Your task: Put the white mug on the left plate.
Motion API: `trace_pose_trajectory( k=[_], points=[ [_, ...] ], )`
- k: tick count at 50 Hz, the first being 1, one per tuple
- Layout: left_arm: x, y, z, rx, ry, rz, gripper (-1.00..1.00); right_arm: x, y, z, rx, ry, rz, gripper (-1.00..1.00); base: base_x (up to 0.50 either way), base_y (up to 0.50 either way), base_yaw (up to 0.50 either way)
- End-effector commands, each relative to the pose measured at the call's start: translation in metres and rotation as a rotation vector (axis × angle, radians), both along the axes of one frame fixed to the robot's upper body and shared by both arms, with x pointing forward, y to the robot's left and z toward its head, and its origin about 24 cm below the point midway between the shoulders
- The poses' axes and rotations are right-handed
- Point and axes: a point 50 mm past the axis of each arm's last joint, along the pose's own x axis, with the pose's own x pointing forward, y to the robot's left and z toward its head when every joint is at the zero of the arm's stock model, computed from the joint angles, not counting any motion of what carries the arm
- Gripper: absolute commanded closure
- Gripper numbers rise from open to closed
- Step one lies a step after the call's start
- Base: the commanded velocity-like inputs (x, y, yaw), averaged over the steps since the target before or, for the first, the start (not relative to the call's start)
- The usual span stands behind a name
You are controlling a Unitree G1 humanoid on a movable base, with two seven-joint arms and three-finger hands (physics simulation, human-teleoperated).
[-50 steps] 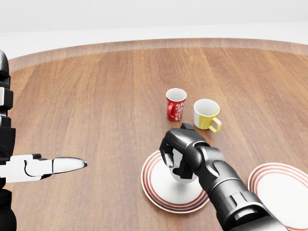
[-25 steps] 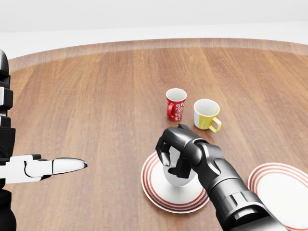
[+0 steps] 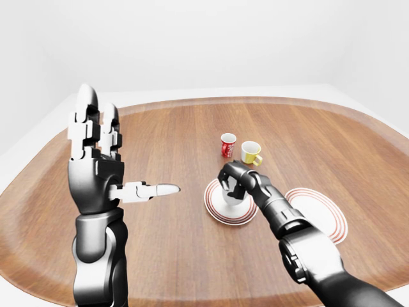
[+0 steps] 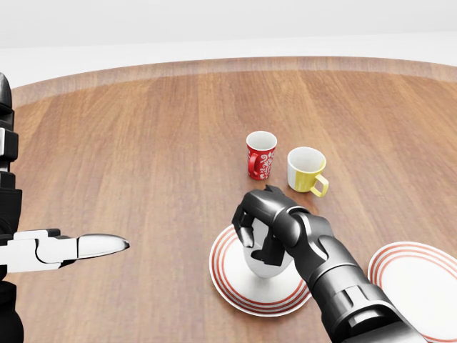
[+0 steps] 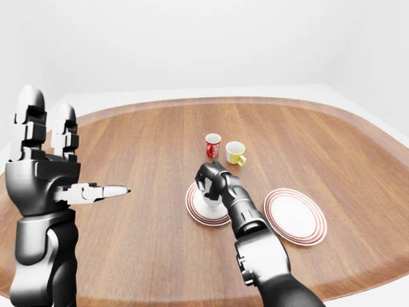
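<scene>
White mug (image 4: 265,266): plain white, rounded lower body; upper part and handle were hidden by the dark fingers closed round it. It stood upright on the left plate, near that plate's middle.

Left plate (image 4: 227,280): round, white, with thin red rings near the rim. It lay flat on the wooden table, below the red and yellow mugs in the head view, left of a matching plate.

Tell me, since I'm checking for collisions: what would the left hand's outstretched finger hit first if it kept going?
Probably the left plate, then the white mug held by the right hand; the left hand may sit higher, so depth is unclear.
</scene>
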Motion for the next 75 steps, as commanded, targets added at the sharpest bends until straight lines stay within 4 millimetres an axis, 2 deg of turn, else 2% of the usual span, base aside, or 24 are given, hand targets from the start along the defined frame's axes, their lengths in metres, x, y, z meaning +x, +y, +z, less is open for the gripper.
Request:
trace_pose_trajectory(
  k=[1,47,48,49,50,61,75],
  points=[
    [0.000,0.000,0.000,0.000,0.001,0.000,-0.97,0.001,0.000,0.002,0.017,-0.014,-0.009,1.00,0.00,0.00,0.00],
    [0.000,-0.001,0.000,0.002,0.001,-0.003,-0.97,-0.002,-0.003,-0.006,-0.017,-0.029,-0.026,0.98,0.00,0.00,0.00],
    [0.000,-0.001,-0.001,0.002,0.003,-0.003,-0.97,-0.002,-0.003,-0.005,-0.012,-0.030,-0.029,0.14,0.00,0.00,0.00],
    [0.000,-0.001,-0.001,0.002,0.002,-0.003,-0.98,-0.002,-0.003,-0.005,-0.014,-0.030,-0.028,-0.55,0.00,0.00,0.00],
    [0.000,-0.001,0.000,0.002,0.001,-0.002,-0.97,-0.002,-0.003,-0.005,-0.015,-0.027,-0.027,-1.00,0.00,0.00,0.00],
    [0.000,-0.001,-0.001,0.002,0.004,-0.002,-0.98,-0.002,-0.009,-0.008,-0.036,-0.021,-0.042,-1.00,0.00,0.00,0.00],
    [0.000,-0.001,-0.001,0.000,0.003,-0.003,-0.98,-0.003,-0.007,-0.008,-0.045,-0.012,-0.023,-1.00,0.00,0.00,0.00]
  ],
)
